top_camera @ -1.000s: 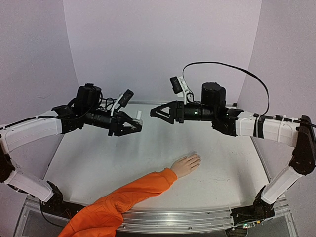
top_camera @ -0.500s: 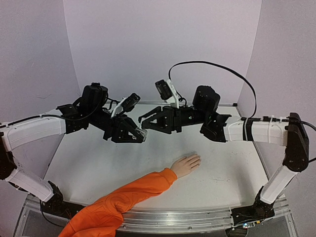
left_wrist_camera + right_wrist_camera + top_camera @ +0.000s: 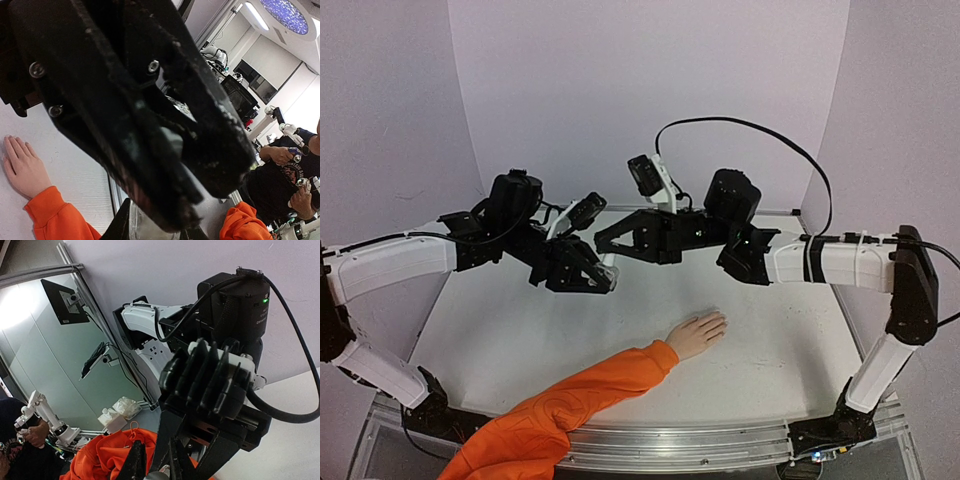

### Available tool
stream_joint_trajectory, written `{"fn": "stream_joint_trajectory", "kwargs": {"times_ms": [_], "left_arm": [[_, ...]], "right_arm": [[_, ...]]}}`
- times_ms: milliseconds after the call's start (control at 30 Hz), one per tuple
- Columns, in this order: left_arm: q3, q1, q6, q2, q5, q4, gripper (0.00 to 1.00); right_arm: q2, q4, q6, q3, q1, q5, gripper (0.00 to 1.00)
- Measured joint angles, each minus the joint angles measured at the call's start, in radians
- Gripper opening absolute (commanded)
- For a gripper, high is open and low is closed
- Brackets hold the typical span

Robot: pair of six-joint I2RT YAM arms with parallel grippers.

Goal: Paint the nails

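Observation:
The small pale mannequin hand (image 3: 696,334) lies palm down on the white table (image 3: 520,330), and its orange sleeve (image 3: 570,400) runs off the front edge. Its nails (image 3: 718,319) are skin-coloured and barely visible; the left wrist view shows the hand (image 3: 22,167) at lower left. Above the table's middle, my left gripper (image 3: 601,277) is shut on a small white bottle (image 3: 609,271), seen translucent (image 3: 142,225) between its fingers. My right gripper (image 3: 602,241) meets it from the right, open around the bottle's cap (image 3: 156,475). Its black fingers (image 3: 150,125) fill the left wrist view.
Purple walls enclose the table at the back and both sides. An aluminium rail (image 3: 720,435) runs along the front edge. A black cable (image 3: 760,125) loops above the right arm. The two arms meet well above and behind the mannequin hand.
My right gripper has moved left to the bottle and is still open around its cap. The left gripper has tilted the bottle down slightly. The mannequin hand has not moved.

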Motion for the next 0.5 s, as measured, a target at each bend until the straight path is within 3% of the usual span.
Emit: {"fn": "stream_joint_trajectory", "kwargs": {"times_ms": [133,233,300,400,500], "left_arm": [[0.0,0.0,0.006,-0.003,-0.013,-0.002,0.0],[0.0,0.0,0.01,-0.022,-0.098,-0.01,0.0],[-0.003,0.0,0.01,-0.052,-0.242,-0.026,0.0],[-0.027,-0.006,0.005,-0.105,-0.564,-0.045,0.0],[-0.037,-0.032,0.005,-0.114,-0.887,-0.046,0.0]], "right_arm": [[0.001,0.006,0.002,0.0,0.0,0.004,0.0],[0.001,0.0,-0.011,-0.001,-0.003,0.032,0.0],[-0.002,-0.031,-0.042,-0.001,-0.008,0.103,0.0],[-0.006,-0.14,-0.108,0.009,-0.005,0.323,0.0],[0.016,-0.328,-0.137,0.092,0.048,0.687,0.0]]}}
